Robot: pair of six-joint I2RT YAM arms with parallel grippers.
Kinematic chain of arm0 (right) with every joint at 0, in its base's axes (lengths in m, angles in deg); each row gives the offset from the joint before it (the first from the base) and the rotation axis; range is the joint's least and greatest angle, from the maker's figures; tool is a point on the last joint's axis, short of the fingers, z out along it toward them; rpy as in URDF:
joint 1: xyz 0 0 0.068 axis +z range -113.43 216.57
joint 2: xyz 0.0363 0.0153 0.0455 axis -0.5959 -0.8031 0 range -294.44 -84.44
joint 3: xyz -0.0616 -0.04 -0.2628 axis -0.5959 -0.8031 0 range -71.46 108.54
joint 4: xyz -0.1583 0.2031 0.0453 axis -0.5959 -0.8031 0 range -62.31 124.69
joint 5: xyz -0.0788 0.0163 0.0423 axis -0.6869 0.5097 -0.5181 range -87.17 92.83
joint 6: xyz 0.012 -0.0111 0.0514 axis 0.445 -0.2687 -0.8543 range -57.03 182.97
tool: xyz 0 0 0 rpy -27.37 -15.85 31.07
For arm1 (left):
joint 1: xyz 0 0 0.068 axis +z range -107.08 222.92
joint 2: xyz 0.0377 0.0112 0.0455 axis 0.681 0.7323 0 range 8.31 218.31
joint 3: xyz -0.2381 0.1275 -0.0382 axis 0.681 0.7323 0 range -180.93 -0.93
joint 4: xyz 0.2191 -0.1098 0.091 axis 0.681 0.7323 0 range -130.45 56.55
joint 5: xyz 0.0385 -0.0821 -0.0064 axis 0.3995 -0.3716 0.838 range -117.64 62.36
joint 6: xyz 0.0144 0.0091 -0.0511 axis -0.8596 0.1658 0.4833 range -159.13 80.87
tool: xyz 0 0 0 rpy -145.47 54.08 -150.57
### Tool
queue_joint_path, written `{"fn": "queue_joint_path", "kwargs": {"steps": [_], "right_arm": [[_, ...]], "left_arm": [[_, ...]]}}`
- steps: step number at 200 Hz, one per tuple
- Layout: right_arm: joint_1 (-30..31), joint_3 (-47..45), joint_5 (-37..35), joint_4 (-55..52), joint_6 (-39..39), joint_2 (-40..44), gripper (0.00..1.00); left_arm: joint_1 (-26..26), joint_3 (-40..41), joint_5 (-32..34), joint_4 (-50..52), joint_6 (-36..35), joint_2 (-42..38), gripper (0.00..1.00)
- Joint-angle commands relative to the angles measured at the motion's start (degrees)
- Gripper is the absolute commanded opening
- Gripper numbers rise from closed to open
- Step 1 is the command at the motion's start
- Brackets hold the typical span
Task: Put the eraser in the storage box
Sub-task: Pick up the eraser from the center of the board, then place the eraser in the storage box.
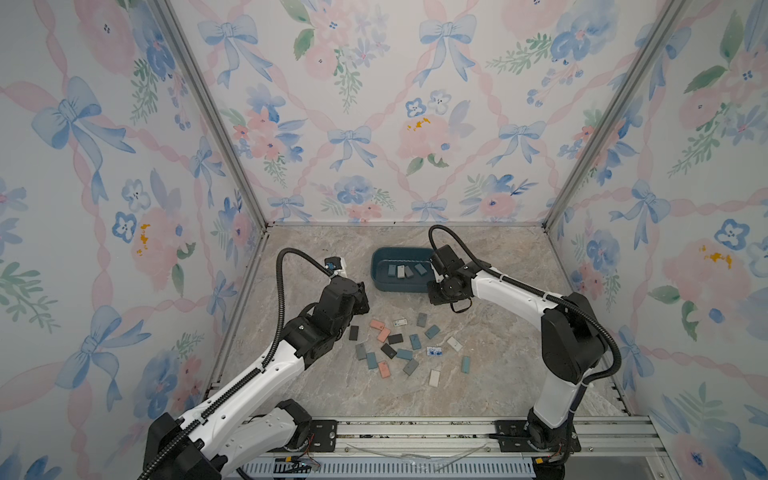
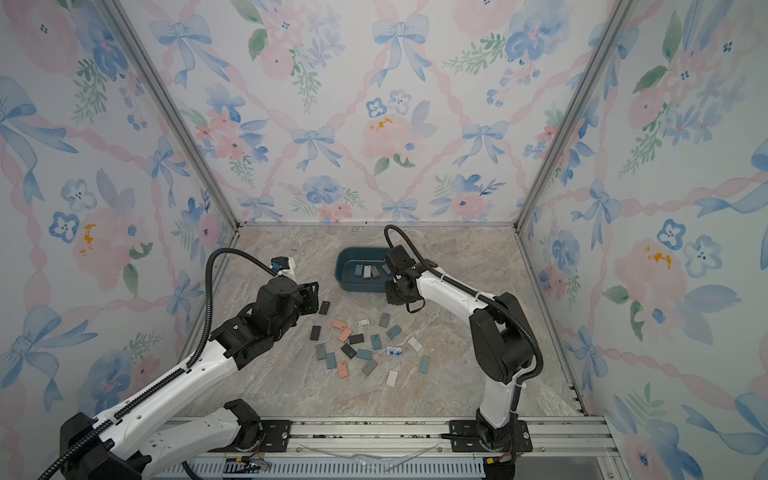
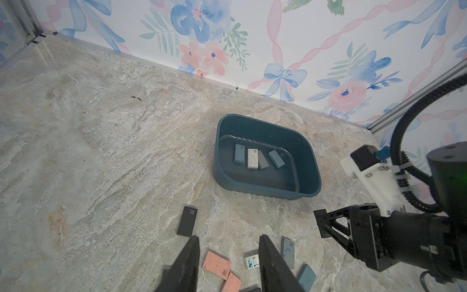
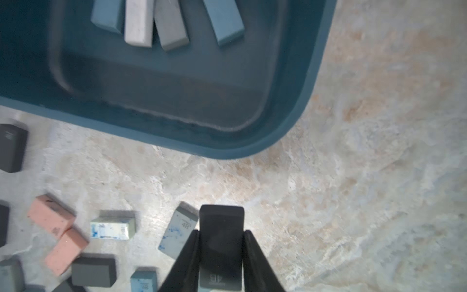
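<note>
Right gripper: jaws clamped on a black eraser, pads on both long sides, above the table. In a top view, the storage box sits just beside it at 10 o'clock, with four erasers inside. Left gripper: jaws apart, empty.

12 o'clock = back wall, as seen in the top views.

- Storage box stands on the table, toward 12 o'clock of its centre.
- Four erasers lie side by side inside the box.
- Loose erasers are scattered on the table at the box's 6 o'clock, apart from it.
- Right gripper is just outside the box's 5 o'clock corner. It has an eraser between its jaws, over table and not over the box.
- Left gripper is at the box's 8 o'clock, over the scatter's 10 o'clock edge.
</note>
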Motion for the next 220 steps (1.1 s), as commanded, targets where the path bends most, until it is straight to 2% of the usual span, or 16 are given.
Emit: {"fn": "queue_joint_path", "kwargs": {"steps": [1,126,175,220], "right_arm": [[-0.99,5.67,0.93,-2.85,2.59,-1.08,0.31],[-2.13,39.63,3.92,-11.03,7.08,-26.25,0.31],[-2.40,45.99,4.03,-13.40,6.68,-33.19,0.30],[-2.71,46.30,3.61,-13.28,5.94,-35.66,0.31]], "left_arm": [[0.06,1.16,1.31,-0.43,0.09,-1.67,0.41],[0.41,6.53,2.92,0.20,3.22,-7.13,0.41],[0.51,6.71,2.59,0.54,3.61,-7.18,0.41],[0.52,6.85,2.57,0.62,3.92,-7.27,0.41]]}}
